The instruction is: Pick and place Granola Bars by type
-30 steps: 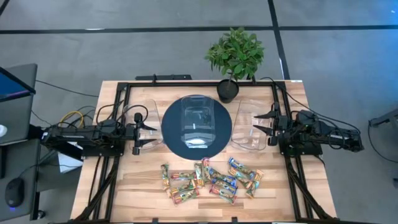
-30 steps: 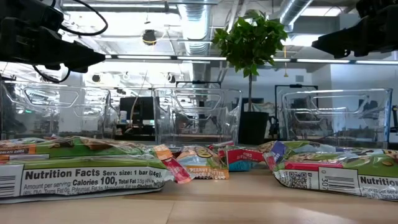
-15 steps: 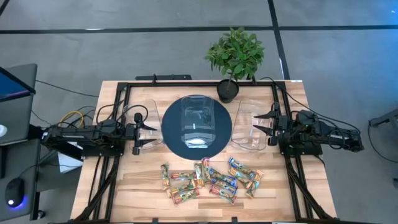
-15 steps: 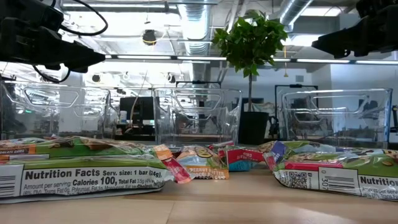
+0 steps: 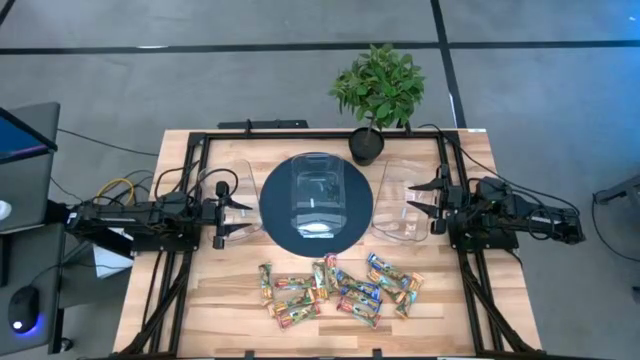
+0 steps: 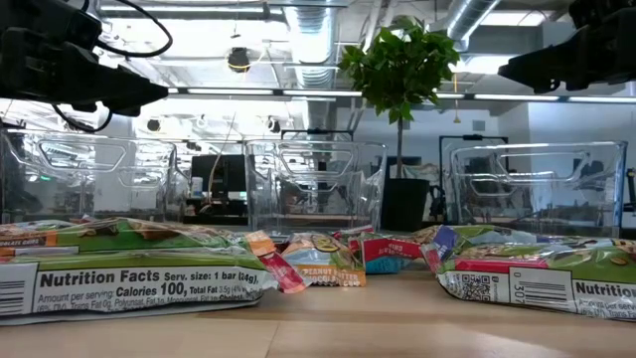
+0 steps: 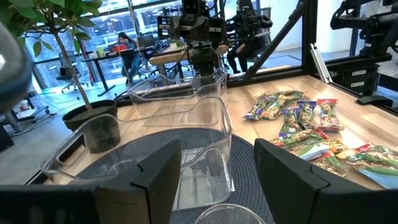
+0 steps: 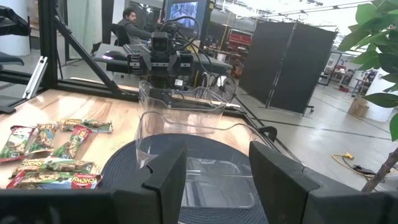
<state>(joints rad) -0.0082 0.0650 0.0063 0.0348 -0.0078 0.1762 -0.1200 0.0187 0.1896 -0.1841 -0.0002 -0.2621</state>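
The granola bars [image 5: 340, 290] lie in a loose heap of several shiny wrappers on the wooden table's near half; they also show in the wrist views [image 7: 305, 124] [image 8: 50, 149] and close up in the low view [image 6: 318, 259]. My left gripper [image 5: 238, 220] hangs level and open over the left clear tub [image 5: 248, 200], holding nothing. My right gripper [image 5: 425, 198] hangs level and open over the right clear tub [image 5: 400, 212], also holding nothing. Each wrist view shows its own two fingers apart [image 7: 217, 180] [image 8: 217, 180], with only tubs and table between them.
A third clear tub [image 5: 315, 195] stands on a dark round mat [image 5: 280, 235] at the table's middle. A potted plant [image 5: 378, 90] stands at the far edge. Black frame rails [image 5: 175, 290] run along the left and right sides. People sit in the room beyond the table [image 7: 121, 43].
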